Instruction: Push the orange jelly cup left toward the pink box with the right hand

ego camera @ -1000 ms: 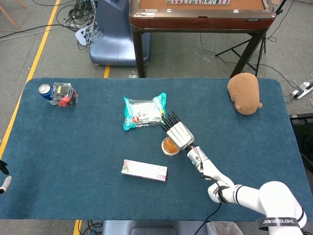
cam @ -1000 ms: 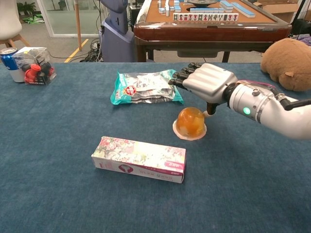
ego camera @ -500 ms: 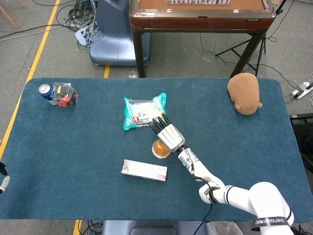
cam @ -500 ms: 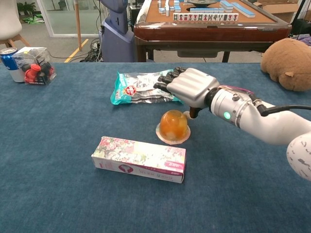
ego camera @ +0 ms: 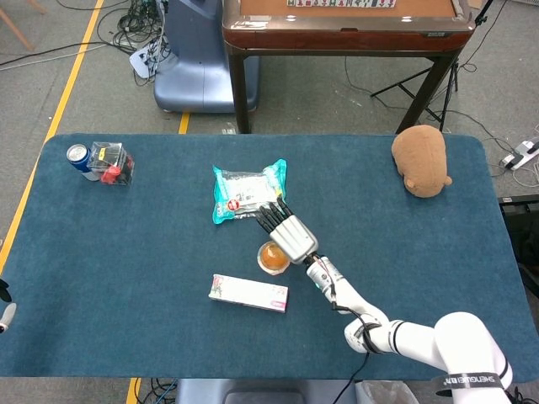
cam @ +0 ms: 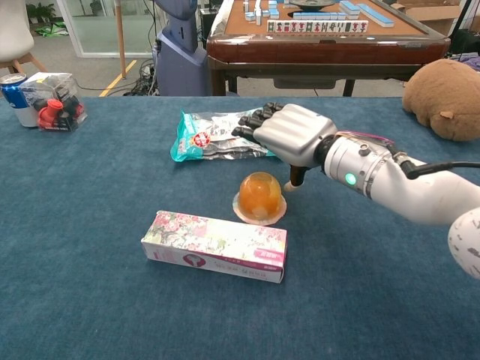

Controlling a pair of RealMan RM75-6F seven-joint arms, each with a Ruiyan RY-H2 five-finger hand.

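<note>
The orange jelly cup stands upside down on its wide rim on the blue table, just behind the right end of the pink flowered box. A narrow gap separates the two. My right hand hovers just right of and behind the cup, fingers stretched out flat over the snack bag's edge and holding nothing. Its thumb points down at the cup's right rim. Only a sliver of my left hand shows at the table's left edge.
A teal snack bag lies behind the cup under the fingertips. A brown plush sits at the far right. A soda can and a clear box stand far left. A wooden table stands beyond.
The jelly cup has slid left and toward the front, closer to the pink box. My right hand moved left with it, thumb behind the cup.
</note>
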